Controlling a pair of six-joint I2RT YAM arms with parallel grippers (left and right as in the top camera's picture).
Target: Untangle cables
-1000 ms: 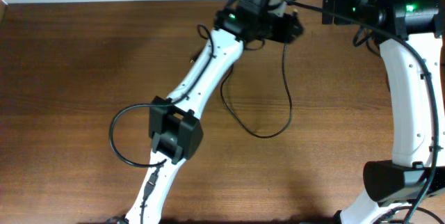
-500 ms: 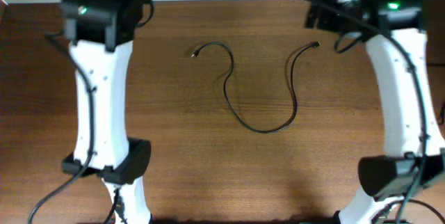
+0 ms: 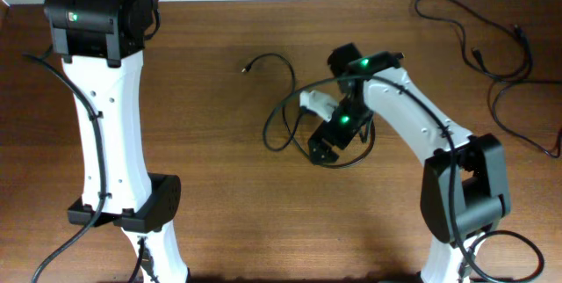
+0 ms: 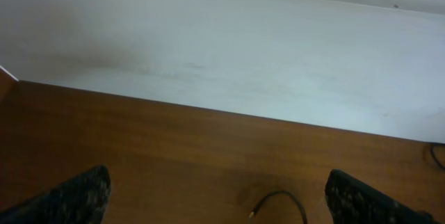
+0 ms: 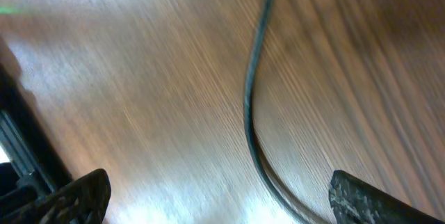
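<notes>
I see the wooden table (image 3: 219, 204) from above with both arms in shot. Its near edge is cut off by the frame, along with both arm bases.

The left arm (image 3: 110, 125) stands tall along the left edge. Its head runs off the top of the overhead view, so its tool is hidden from above. The right arm (image 3: 413, 116) reaches from the near right corner to the middle of the table, a green light on its wrist.

A white wall (image 4: 222, 43) fills the left wrist view beyond the far edge.

A bundle of cables (image 3: 448, 18) sprawls in the far right corner, one strand running off the right edge. I cannot tell how many cords it holds.

The looped cable (image 3: 274, 54) lies mid-table towards the far edge. Its near part passes under the right wrist and is hidden there.

The left gripper (image 4: 221, 200) shows only two dark fingertips in the bottom corners, set wide apart and holding nothing. The looped cable's end lies on the wood below.

The right gripper (image 5: 229, 197) is spread just as wide, low over the wood. The cable runs between the fingers, ungripped, and the view is too blurred for me to judge contact.

The silvery plug tip (image 3: 244, 69) lies at the loop's left end.
</notes>
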